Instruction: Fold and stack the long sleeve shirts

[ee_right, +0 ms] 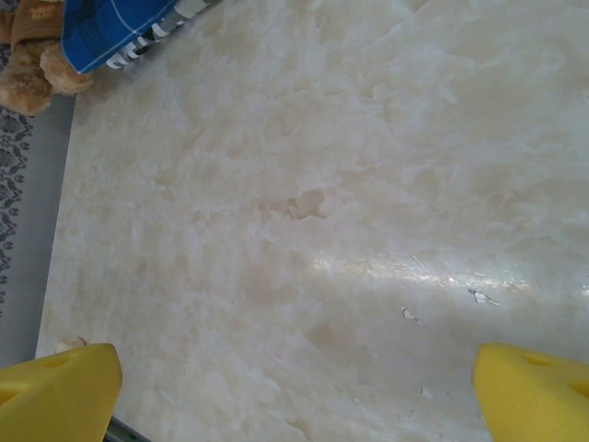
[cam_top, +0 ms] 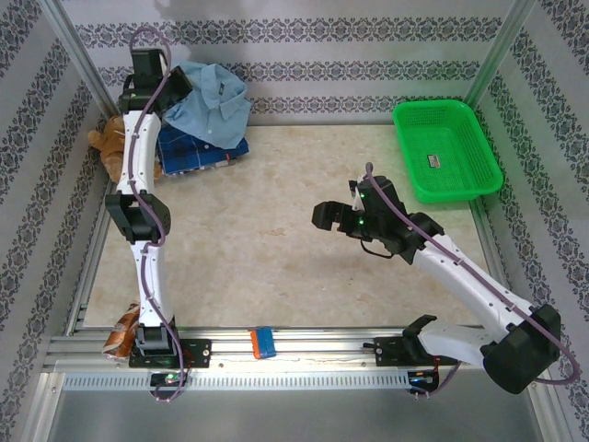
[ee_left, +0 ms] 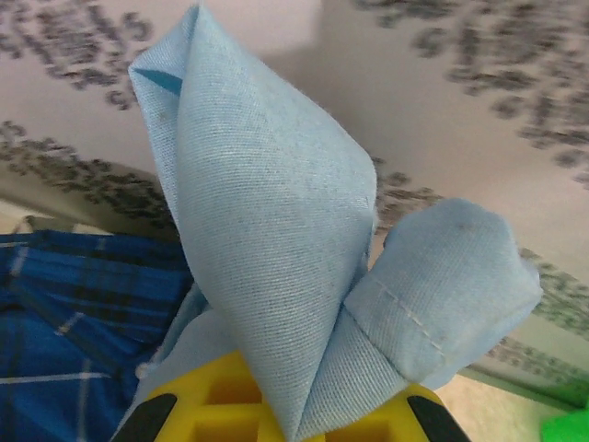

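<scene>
Aluminium rail (cam_top: 304, 354), near edge: both arm bases are bolted here, and a small blue-and-orange block (cam_top: 263, 342) is lodged between them.

Bench (cam_top: 276, 203), pale marbled top: the middle is bare.

Right gripper (cam_top: 336, 214): held above the bench centre, jaws spread wide, nothing between them. In the right wrist view the gripper (ee_right: 294, 405) is seen over bare bench.

Basket (cam_top: 460, 129), green plastic, far right: it is set well apart from both shirts.

Bear (cam_top: 110, 143), brown plush, far left corner: it lies just beside the plaid shirt and is no part of the task. It is also seen in the right wrist view (ee_right: 32, 64).

Plaid shirt (cam_top: 189, 147), dark blue with thin white lines: it lies folded on the bench in the far left corner, partly covered by the blue shirt. It is seen as well at (ee_left: 64, 322) and (ee_right: 115, 32).

Blue shirt (cam_top: 216, 101), plain light blue: it is folded, on top of the plaid shirt, against the back wall. A fold of it (ee_left: 276, 239) is pinched and raised.

Left gripper (cam_top: 175, 90): reached to the far corner, jaws clamped on the blue shirt; its yellow fingers are mostly hidden by cloth (ee_left: 285, 414).

Step in hand, as judged: the blue shirt is being laid on the pile; the shirts are already folded, so the task is at a late stage.

Next move, as judged: the shirt should be laid flat on the plaid shirt. The right gripper is not needed for this. Care is called for that the plaid shirt is not dragged along.
</scene>
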Controlling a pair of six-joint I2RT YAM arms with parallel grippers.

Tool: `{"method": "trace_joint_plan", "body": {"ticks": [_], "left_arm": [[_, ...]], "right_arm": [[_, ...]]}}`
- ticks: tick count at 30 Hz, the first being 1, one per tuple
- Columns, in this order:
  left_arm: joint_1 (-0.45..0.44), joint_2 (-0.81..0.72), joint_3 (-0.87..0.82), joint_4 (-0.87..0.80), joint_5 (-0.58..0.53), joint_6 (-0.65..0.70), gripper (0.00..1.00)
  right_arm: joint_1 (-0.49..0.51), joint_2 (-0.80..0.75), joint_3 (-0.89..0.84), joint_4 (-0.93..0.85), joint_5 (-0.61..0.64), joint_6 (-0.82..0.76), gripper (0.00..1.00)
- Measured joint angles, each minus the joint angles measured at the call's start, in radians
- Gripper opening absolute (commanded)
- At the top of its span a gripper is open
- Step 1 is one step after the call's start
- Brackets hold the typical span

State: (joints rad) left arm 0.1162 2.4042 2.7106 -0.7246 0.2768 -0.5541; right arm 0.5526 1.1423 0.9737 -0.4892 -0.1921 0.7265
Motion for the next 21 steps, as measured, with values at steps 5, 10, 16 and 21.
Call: {"method": "trace_joint_plan", "body": {"ticks": [5,10,16,21], "left_arm": [[0.071,0.042,0.0,0.0,0.0,-0.031,0.0],[0.119,0.055,-0.004,-0.026,-0.009,-0.039,0.0],[0.148,0.055,-0.075,-0.043,-0.024,-0.047,0.0],[0.161,0.056,-0.149,-0.067,-0.039,-0.049,0.0]], "right_arm": [[0.021,0.063,0.001,0.045,0.018,0.016,0.98],[0.055,0.19,0.056,0.069,0.023,0.029,0.98],[0.077,0.319,0.196,0.087,0.022,0.029,0.98],[0.09,0.385,0.277,0.1,0.018,0.026,0.98]]}}
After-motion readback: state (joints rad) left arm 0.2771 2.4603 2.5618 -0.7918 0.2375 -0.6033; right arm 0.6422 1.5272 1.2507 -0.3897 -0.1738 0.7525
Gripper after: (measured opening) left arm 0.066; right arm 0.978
